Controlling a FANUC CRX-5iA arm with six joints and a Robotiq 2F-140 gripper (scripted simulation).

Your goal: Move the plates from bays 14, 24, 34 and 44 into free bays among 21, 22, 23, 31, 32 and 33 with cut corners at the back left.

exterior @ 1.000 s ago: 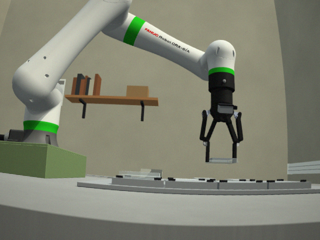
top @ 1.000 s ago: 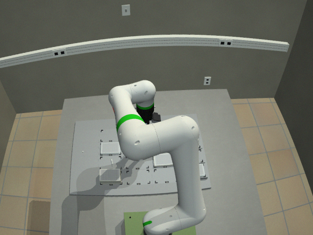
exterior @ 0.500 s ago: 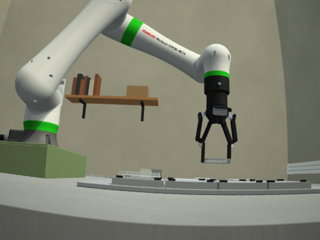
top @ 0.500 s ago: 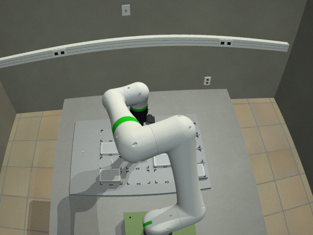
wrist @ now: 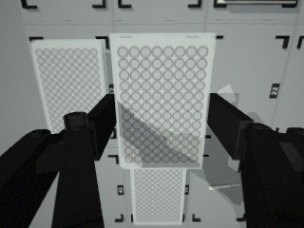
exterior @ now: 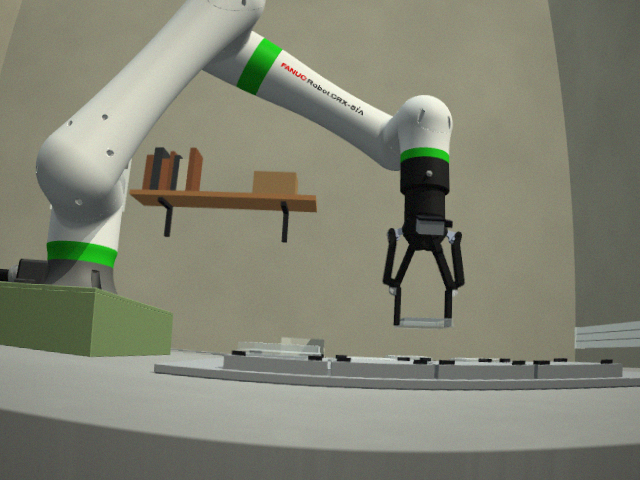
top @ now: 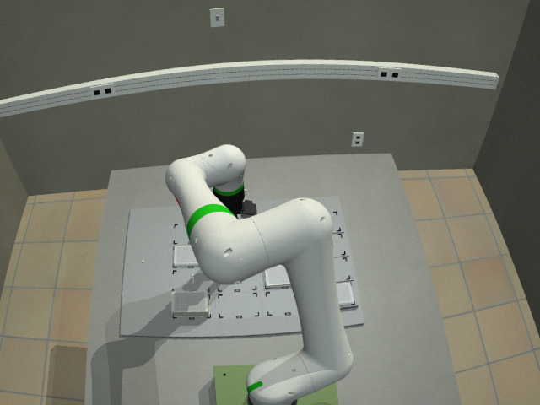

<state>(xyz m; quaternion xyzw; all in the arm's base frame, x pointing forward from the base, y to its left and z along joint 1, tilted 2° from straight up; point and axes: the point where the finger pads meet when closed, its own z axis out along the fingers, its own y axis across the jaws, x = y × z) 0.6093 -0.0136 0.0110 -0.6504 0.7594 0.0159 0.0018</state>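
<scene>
My gripper is shut on a sealed 96-well plate and holds it level, well above the grey deck. In the top view the arm hides the fingers and the held plate. On the deck I see a sealed plate in the front bay of the raised right column, a plate in column 3, and a plate in column 1 behind the deep-well block. In the wrist view two plates lie on the deck below the held one.
The arm's green base block stands at the front of the table. Black corner pieces mark the bays. A wall shelf with books and a box hangs behind, away from the deck.
</scene>
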